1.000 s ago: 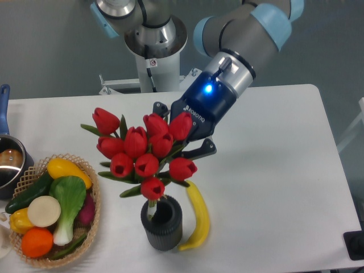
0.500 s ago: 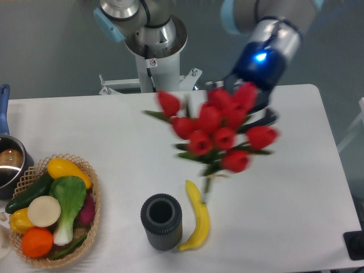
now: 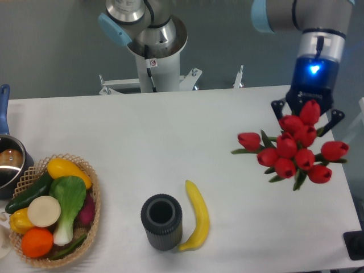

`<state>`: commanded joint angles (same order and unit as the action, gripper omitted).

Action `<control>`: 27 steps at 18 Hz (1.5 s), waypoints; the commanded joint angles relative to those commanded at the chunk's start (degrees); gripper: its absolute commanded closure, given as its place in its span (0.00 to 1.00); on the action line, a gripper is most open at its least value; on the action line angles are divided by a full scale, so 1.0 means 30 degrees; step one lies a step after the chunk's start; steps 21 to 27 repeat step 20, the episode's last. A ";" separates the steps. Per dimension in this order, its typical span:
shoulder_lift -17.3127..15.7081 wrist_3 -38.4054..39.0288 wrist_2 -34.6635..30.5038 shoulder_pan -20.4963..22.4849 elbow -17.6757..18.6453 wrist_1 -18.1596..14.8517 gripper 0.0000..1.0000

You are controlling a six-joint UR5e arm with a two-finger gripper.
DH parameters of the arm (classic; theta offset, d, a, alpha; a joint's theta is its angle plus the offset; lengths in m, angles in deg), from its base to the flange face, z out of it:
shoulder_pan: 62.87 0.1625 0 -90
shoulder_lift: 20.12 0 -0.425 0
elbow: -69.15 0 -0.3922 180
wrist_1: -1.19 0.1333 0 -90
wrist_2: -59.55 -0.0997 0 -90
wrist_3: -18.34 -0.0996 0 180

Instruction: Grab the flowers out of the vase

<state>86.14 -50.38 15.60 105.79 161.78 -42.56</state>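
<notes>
1. Gripper [image 3: 307, 116]: at the right of the frame, pointing downward, blue light lit on its body. Its two dark fingers [image 3: 277, 107] flank the top of the bunch; jaws are clamped on the flowers.
2. Flowers [image 3: 293, 149]: red tulip buds with green leaves, held above the right side of the table [image 3: 170, 142], well apart from the vase.
3. Vase [image 3: 162, 222]: dark ribbed cylinder, upright at lower centre of the frame, round mouth open and showing nothing inside.
4. Banana [image 3: 197, 216]: yellow, lying just right of the vase, its lower end touching or almost touching the vase base.
5. Wicker basket [image 3: 94, 211]: lower left, holding mixed vegetables and fruit.
6. Metal pot [image 3: 8, 165]: at the left edge, blue handle, partly cut off.
</notes>
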 joint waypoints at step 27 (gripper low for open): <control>0.2049 -0.1410 -1.5734 -0.1667 -0.3983 -0.9236 1.00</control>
